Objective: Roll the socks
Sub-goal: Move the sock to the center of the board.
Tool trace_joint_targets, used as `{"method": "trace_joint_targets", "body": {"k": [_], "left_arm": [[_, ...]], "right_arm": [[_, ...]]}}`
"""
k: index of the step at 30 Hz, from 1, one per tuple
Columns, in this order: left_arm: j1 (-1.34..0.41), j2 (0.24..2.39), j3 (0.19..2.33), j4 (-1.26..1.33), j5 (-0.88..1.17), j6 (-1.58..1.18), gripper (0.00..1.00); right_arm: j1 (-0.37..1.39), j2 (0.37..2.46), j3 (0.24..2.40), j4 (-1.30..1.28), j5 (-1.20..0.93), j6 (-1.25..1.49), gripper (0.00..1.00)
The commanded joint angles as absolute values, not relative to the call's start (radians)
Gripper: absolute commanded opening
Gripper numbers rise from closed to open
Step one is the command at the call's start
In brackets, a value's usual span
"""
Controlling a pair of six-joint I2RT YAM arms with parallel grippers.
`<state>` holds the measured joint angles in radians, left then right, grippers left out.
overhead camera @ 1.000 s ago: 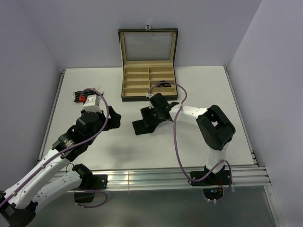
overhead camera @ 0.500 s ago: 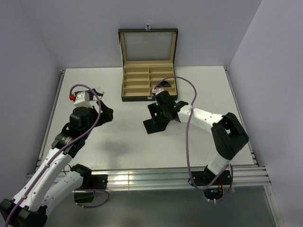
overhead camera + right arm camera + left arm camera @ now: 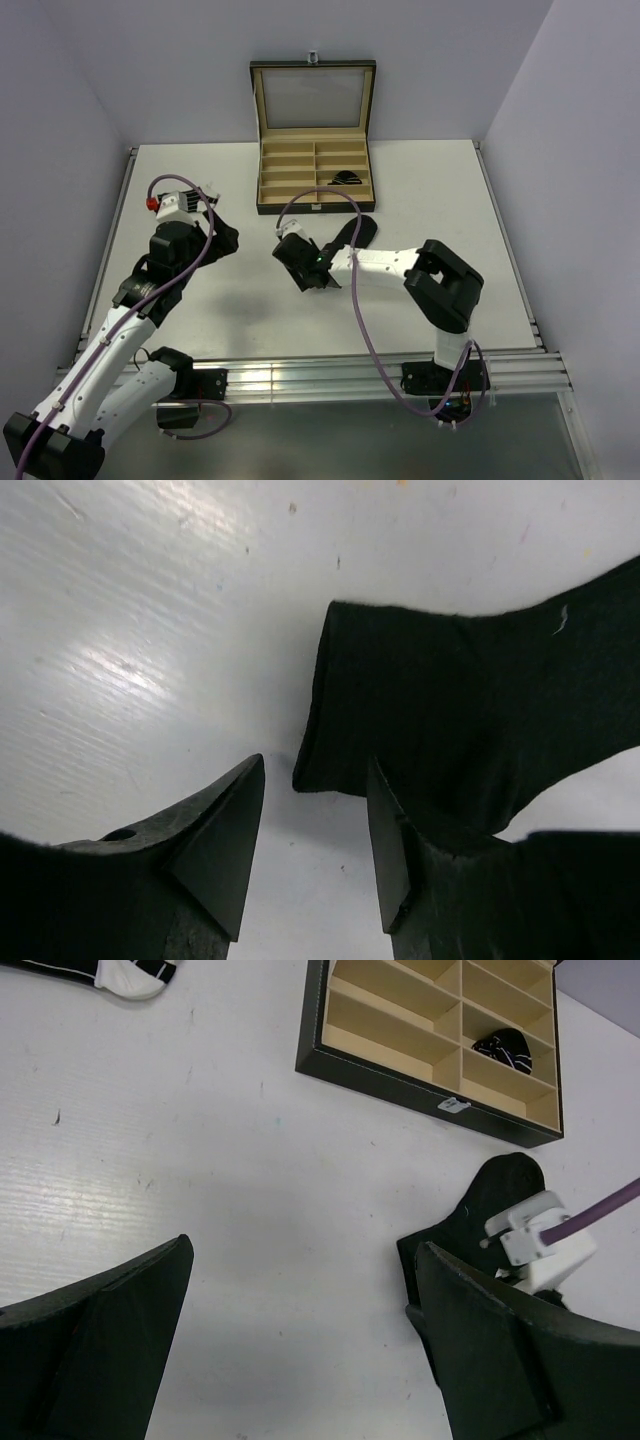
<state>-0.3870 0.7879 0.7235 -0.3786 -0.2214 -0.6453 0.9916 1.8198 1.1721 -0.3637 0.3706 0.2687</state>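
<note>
The black sock (image 3: 450,700) runs off the right wrist view's right edge, its lower part hidden behind the right fingers (image 3: 450,900); from above, the right arm (image 3: 385,262) covers its near end. The striped sock (image 3: 120,972) and the far side of the box (image 3: 400,1090) are cut by the left wrist view's top edge. The pattern of the rolled sock (image 3: 347,178) is too small to tell from above.

Ahead of the matt plastic right gripper (image 3: 313,810), a soft black cloth sock (image 3: 450,710) on smooth, faintly glossy table (image 3: 150,600).
</note>
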Motion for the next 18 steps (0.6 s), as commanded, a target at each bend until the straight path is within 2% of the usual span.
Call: {"method": "trace_joint_targets", "body": {"k": [1, 10, 18], "left_arm": [[-0.38, 0.784, 0.719, -0.348, -0.203, -0.658, 1.0], [-0.373, 0.785, 0.715, -0.339, -0.19, -0.666, 0.99], [-0.371, 0.784, 0.712, -0.339, -0.187, -0.667, 1.0]], "right_arm": [[1.005, 1.83, 1.21, -0.379, 0.449, 0.293, 0.52], [1.037, 1.893, 1.226, -0.368, 0.451, 0.261, 0.45], [1.039, 1.959, 1.238, -0.396, 0.502, 0.273, 0.45]]}}
